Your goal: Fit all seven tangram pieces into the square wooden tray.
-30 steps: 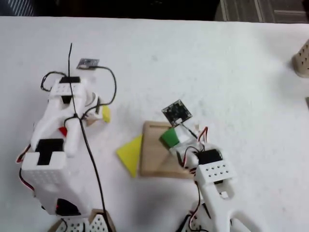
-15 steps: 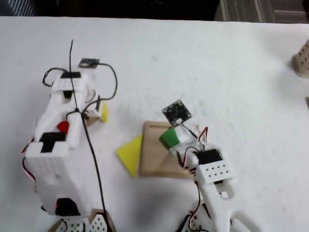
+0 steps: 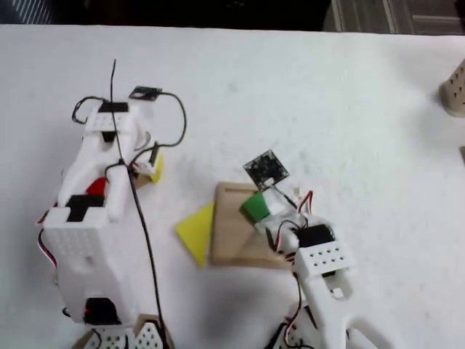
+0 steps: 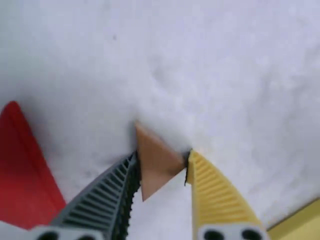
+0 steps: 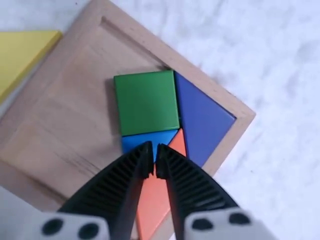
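My left gripper is shut on a small tan triangle, its grey and yellow fingers pressing the piece's two sides just over the white table. A red piece lies close beside it, and another yellow piece's edge is on the other side. The square wooden tray holds a green square, a dark blue triangle, a light blue piece and an orange piece. My right gripper hangs shut and empty over those pieces. A large yellow triangle lies against the tray's left edge.
A perforated wooden block stands at the table's far right edge. The left arm's black cable trails over the table to the left of the tray. Arm bases occupy the near edge. White table lies open behind the tray.
The left arm has shifted toward the far side of the table and a little right, its gripper staying near the tan triangle. The right arm has not moved.
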Controlling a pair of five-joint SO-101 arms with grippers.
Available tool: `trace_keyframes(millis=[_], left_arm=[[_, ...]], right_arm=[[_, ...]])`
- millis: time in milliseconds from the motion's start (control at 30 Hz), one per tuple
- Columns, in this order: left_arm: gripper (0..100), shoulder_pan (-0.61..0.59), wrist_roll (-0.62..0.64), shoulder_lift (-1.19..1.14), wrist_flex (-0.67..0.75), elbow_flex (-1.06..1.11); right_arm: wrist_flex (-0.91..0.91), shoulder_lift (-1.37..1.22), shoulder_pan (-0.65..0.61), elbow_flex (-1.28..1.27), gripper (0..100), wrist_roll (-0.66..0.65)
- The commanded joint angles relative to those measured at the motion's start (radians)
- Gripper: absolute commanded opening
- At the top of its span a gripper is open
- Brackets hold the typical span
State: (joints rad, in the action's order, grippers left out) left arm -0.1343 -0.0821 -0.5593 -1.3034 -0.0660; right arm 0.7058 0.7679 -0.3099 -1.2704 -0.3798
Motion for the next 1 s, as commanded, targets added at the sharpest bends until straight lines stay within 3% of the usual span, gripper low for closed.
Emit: trace_keyframes(millis=[0,400,800,967], left_arm=[[4,-0.010,-0.028,-0.010,0.014,-0.020],[4,-0.001,-0.029,0.067,-0.052,-0.066],[4,0.153,-0.029,0.205,-0.173,-0.064],[5,0.246,-0.060,0.277,-0.213,-0.064]], right_arm=[[-0.016,-0.008,-0.007,0.006,1.9,-0.017],[-0.016,-0.008,-0.002,0.006,1.9,-0.017],[-0.018,-0.007,0.001,0.006,1.9,-0.017],[-0.058,-0.007,0.084,0.009,1.8,-0.009]])
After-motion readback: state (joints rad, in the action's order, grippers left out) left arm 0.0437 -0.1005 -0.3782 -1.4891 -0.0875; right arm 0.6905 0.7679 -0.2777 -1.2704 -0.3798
